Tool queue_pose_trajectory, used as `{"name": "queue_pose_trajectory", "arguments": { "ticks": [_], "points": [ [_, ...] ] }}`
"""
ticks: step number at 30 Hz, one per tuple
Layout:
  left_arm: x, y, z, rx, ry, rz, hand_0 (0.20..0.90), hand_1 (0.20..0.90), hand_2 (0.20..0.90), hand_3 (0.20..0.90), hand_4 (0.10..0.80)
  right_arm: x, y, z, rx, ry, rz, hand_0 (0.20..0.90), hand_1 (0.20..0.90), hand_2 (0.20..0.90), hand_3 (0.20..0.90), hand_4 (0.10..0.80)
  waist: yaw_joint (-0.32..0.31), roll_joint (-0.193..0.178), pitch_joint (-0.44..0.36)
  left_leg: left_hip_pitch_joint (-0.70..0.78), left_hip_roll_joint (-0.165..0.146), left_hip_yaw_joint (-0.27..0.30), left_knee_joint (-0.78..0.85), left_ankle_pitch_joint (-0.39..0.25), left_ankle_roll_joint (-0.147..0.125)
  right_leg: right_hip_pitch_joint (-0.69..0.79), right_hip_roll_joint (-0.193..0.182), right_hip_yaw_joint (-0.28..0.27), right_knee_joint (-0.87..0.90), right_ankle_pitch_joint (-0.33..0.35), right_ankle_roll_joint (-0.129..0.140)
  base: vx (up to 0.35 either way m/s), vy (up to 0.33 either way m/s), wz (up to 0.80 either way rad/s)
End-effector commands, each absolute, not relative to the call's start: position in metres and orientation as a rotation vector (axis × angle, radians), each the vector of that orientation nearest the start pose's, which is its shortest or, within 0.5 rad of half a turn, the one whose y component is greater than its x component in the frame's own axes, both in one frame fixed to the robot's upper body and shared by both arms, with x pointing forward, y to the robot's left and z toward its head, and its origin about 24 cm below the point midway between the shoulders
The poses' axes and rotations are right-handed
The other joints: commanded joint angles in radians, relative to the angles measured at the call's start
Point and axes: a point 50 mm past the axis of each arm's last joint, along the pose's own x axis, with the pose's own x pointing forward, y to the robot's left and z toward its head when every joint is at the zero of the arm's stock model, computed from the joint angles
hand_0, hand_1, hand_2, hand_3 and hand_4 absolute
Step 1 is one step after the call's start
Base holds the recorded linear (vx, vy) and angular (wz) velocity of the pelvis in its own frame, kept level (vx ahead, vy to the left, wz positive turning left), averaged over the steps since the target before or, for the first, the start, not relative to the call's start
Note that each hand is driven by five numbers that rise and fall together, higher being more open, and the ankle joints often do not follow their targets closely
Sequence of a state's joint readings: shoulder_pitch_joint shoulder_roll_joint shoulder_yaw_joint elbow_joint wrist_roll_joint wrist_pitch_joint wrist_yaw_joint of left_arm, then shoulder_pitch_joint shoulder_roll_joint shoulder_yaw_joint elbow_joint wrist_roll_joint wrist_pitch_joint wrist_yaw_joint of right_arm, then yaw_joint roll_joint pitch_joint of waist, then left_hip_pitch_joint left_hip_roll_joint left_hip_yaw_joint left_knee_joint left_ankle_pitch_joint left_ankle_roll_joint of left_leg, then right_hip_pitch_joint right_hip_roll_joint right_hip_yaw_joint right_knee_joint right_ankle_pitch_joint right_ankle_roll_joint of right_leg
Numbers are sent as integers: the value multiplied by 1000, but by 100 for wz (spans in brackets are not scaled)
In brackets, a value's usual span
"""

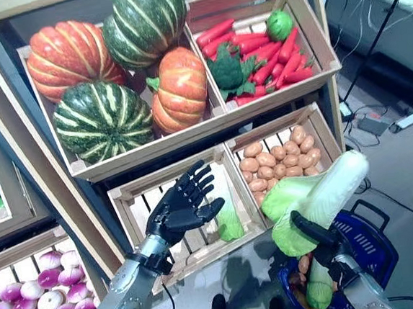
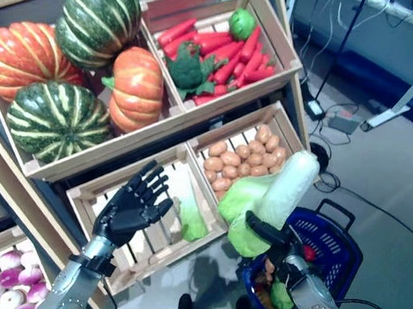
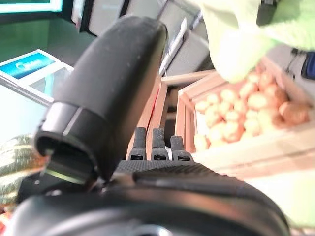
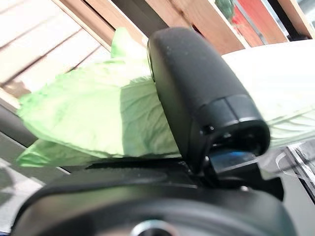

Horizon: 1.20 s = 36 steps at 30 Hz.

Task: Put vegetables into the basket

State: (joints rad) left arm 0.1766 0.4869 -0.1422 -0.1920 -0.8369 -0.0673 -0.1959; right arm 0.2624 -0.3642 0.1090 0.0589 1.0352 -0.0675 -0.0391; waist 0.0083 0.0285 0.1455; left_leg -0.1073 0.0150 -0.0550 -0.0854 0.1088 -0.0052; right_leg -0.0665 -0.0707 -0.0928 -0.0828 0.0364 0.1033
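My right hand [image 1: 316, 235] is shut on a Chinese cabbage [image 1: 319, 199] with a white stem and pale green leaves, held up just above the blue basket [image 1: 366, 245] at the lower right. In the right wrist view the thumb [image 4: 202, 93] presses across the cabbage's leaves [image 4: 98, 118]. The basket holds some vegetables, among them a green one [image 1: 319, 289]. My left hand [image 1: 182, 203] hovers open over the slatted wooden crate [image 1: 135, 204], where another cabbage [image 1: 229, 221] lies at the crate's right end.
A potato crate [image 1: 279, 159] stands right of the slatted one. Above are crates of pumpkins [image 1: 113, 76] and of red chili peppers with broccoli [image 1: 255, 49]. Purple and white onions [image 1: 38, 296] lie at the lower left. Cables run over the floor [image 1: 377, 121] on the right.
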Motion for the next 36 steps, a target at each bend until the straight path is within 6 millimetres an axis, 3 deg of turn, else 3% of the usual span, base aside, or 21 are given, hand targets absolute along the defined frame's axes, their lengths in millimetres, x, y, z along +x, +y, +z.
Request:
{"name": "queue_pose_trajectory", "arguments": {
  "ticks": [1,3,6,13,17,21,25,31,36],
  "points": [
    [238,208,131,-289,-400,-296,900,900,900,900,800,229,-242,50,726,-143,-228,300,300,300,300,400,-19,-34,95,-22,-14,6,43,-49,7,-82,-12,28,110,13,-15,-186,-1,1],
    [240,210,134,-280,-428,-277,900,900,900,900,800,234,-245,54,753,-174,-251,300,300,300,300,400,-20,-31,122,-42,-14,11,56,-47,8,-103,-7,29,131,9,-18,-218,-4,-2],
    [245,211,142,-294,-488,-239,900,900,900,900,800,244,-248,61,946,-262,-290,300,300,300,300,400,-18,-28,202,-143,-27,19,154,-53,14,-187,5,41,213,0,-33,-232,-16,-3],
    [250,198,148,-335,-548,-256,900,900,900,900,800,254,-260,72,1167,-408,-420,300,300,300,300,400,-7,-11,317,-312,-44,14,267,-51,17,-339,13,42,327,-4,-41,-150,5,-1],
    [254,193,154,-348,-590,-243,900,900,900,900,800,260,-266,74,1243,-448,-484,300,300,300,300,400,-1,-4,351,-368,-51,20,286,-49,21,-396,16,35,362,-12,-46,-116,14,0],
    [260,183,164,-340,-648,-263,900,900,900,900,800,266,-279,71,1292,-490,-599,300,300,300,300,400,14,2,374,-477,-79,12,395,-77,28,-495,4,24,465,-36,-51,-104,-10,4],
    [265,175,174,-315,-682,-288,900,900,900,900,800,272,-291,71,1299,-486,-670,300,300,300,300,400,23,9,374,-558,-77,17,495,-108,30,-577,-17,17,563,-63,-54,-52,-29,11],
    [270,165,188,-322,-723,-305,900,900,900,900,800,289,-288,77,1226,-421,-655,300,300,300,300,400,32,19,374,-632,-78,30,642,-172,39,-654,-26,20,717,-115,-69,-43,-2,6],
    [275,159,198,-320,-750,-328,900,900,900,900,800,307,-293,81,1015,-256,-694,300,300,300,300,400,48,15,374,-685,-94,45,805,-248,47,-699,-38,12,860,-162,-87,-16,-5,2]
  ]
}}
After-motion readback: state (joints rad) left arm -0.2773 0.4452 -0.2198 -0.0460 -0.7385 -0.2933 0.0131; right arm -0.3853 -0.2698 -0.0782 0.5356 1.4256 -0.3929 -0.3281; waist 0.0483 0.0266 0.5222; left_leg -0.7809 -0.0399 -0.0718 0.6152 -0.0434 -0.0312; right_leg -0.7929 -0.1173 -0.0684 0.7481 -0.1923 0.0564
